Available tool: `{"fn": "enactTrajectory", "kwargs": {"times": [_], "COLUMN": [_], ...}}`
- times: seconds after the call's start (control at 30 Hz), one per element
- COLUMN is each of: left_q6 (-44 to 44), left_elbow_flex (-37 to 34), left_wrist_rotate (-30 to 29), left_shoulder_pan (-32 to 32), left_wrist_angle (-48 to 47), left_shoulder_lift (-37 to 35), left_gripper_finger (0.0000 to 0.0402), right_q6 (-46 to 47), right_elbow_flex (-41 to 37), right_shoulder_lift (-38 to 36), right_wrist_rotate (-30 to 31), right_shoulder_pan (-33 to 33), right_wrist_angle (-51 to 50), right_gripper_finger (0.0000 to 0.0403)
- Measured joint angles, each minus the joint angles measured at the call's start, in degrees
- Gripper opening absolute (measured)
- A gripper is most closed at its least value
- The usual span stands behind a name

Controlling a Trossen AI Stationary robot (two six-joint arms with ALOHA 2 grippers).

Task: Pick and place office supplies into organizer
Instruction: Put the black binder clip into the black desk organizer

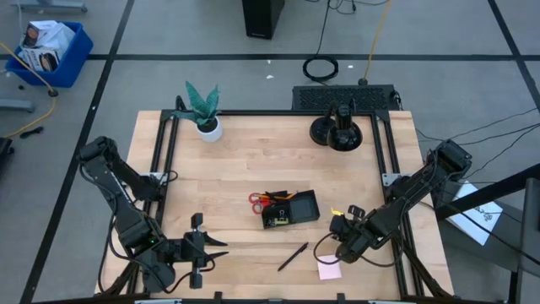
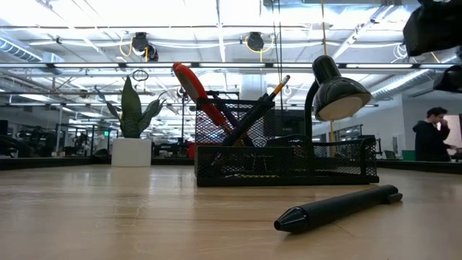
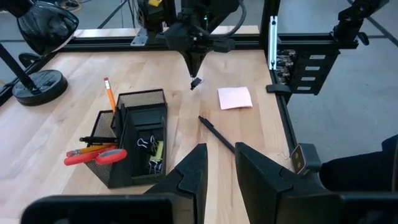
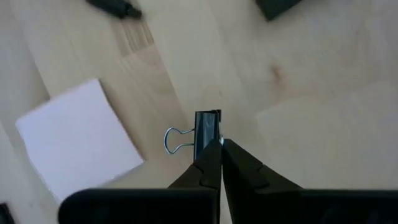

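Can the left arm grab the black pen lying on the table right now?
Probably yes. The left gripper is empty with a gap between its fingers, and the black pen lies on bare wood just ahead, nothing between them.

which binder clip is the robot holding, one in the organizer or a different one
A different one: the black binder clip pinched in the right end effector, lifted above the table near the pink sticky-note pad. The other clips lie inside the organizer.
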Motion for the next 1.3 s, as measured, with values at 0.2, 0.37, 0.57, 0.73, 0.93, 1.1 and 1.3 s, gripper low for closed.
{"fn": "enactTrajectory", "kwargs": {"times": [0.2, 0.37, 0.57, 0.73, 0.93, 1.1, 1.3], "left_q6": [-0.08, -0.53, -1.83, -1.76, -1.98, -1.67, -1.54], "left_elbow_flex": [0.0, 0.0, 0.0, 0.0, 0.0, 0.0, 0.0], "left_wrist_rotate": [0.02, 0.89, 1.93, 1.99, 2.01, 2.0, 1.98], "left_shoulder_pan": [-0.07, -0.07, -0.42, -0.85, -1.74, -3.08, -4.45], "left_wrist_angle": [-3.34, -6.04, -6.86, -6.85, -6.86, -7.05, -7.32], "left_shoulder_lift": [0.0, 0.0, 0.0, 0.0, 0.0, 0.0, 0.0], "left_gripper_finger": [0.0088, 0.0088, 0.0088, 0.0088, 0.0088, 0.0088, 0.0088], "right_q6": [-3.38, -7.95, -17.07, -27.65, -35.26, -39.26, -45.46], "right_elbow_flex": [0.09, 0.11, 0.2, 0.22, 0.22, 0.22, 0.22], "right_shoulder_lift": [-0.07, -0.91, -4.92, -6.96, -6.97, -6.97, -5.89], "right_wrist_rotate": [2.4, 5.45, 12.1, 11.11, 6.67, 6.21, 4.41], "right_shoulder_pan": [-0.26, -0.96, -2.17, -5.45, -9.92, -12.3, -14.28], "right_wrist_angle": [5.95, 11.25, 19.96, 31.16, 36.5, 37.23, 43.64], "right_gripper_finger": [0.0001, 0.0001, 0.0001, 0.0, 0.0, 0.0, 0.0]}}
